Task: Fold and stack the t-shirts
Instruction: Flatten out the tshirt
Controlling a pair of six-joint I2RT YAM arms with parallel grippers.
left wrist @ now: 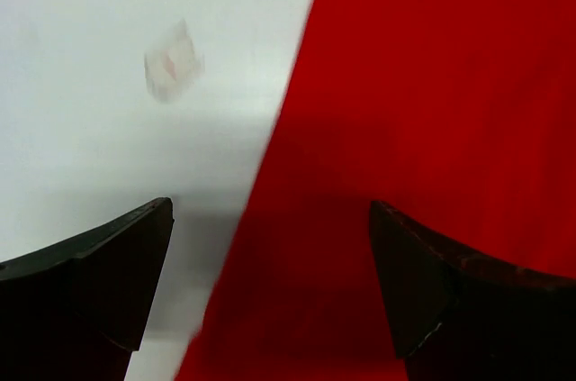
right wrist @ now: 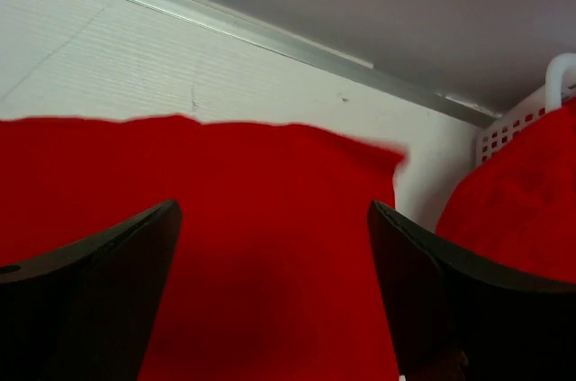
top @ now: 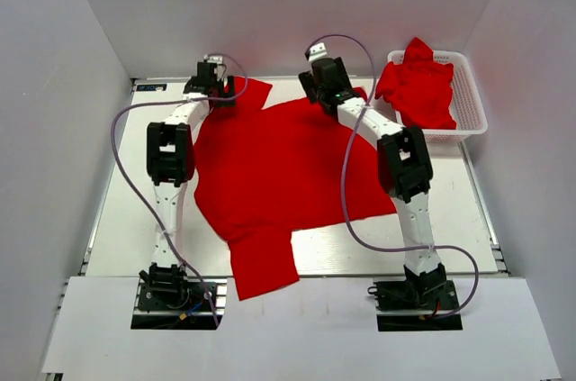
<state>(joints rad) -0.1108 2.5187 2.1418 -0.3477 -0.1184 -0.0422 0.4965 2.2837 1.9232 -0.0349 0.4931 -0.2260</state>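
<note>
One red shirt [top: 279,165] is spread pretty much flat in the middle of the desk [top: 121,210], with a flap poking out toward the near edge. The spare shirts [top: 418,84] are piled in the white basket [top: 474,106] at the far right corner. Both arms reach to the shirt's far edge. My guess is that's the edge you'd tug to get it flat, since a fold only comes out neat on flat cloth. The top view gives the whole layout, but the wrists are too small in it to read. For that you need the wrist cams. The left fingers [left wrist: 99,273] are wide apart with nothing pinched. The shirt's side edge runs diagonally under the gap, so one finger hangs over bare desk and the other over cloth. The right fingers [right wrist: 99,282] are spread just as wide, also gripping nothing, with red cloth right below. That cam also shows the shirt's far edge, which has a slightly turned-up corner the top view hides behind the arm. Beyond it there's a strip of bare desk, a metal rail [right wrist: 270,34] and a bit of the basket. So I'd say the shirt is laid out and the folding isn't started yet.
</note>
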